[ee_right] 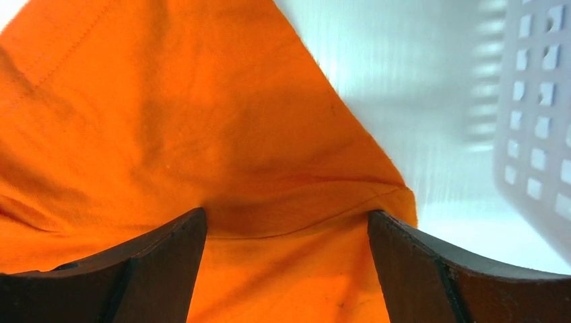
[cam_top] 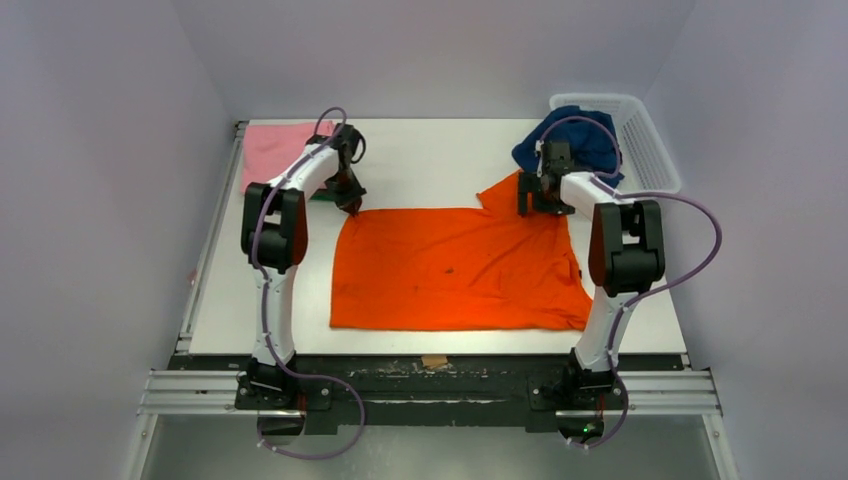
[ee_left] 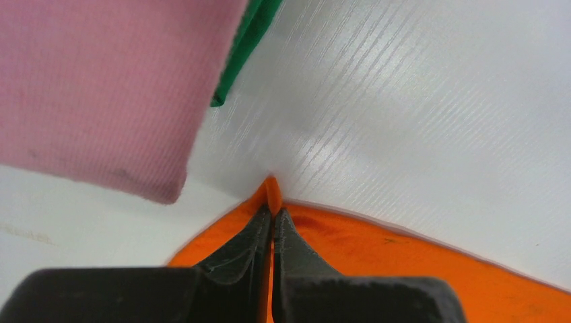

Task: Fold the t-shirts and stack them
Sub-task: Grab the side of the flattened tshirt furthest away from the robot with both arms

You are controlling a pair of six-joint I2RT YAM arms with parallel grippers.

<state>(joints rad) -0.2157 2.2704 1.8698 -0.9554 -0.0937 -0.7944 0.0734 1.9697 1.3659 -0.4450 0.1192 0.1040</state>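
Pink tee [cam_top: 270,150] over green tee [ee_left: 242,47] looks done. Orange tee [cam_top: 460,270] lies unfolded: left hand [ee_left: 272,215] pinches its corner, right hand [ee_right: 286,222] gapes over it. Navy tee [cam_top: 575,140] waits in the basket [cam_top: 650,140].

Legible text: none in any view.
Table [ee_left: 417,114]: faint grey marks [ee_left: 27,235] at 8 o'clock in the left wrist view, too blurred to read.
Brands, numbers, signs: none readable.

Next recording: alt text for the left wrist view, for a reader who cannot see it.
The left gripper is shut on a corner of the orange t-shirt, which lies on the white table. At upper left sits a folded pink t-shirt, with the edge of a green t-shirt showing past its side.
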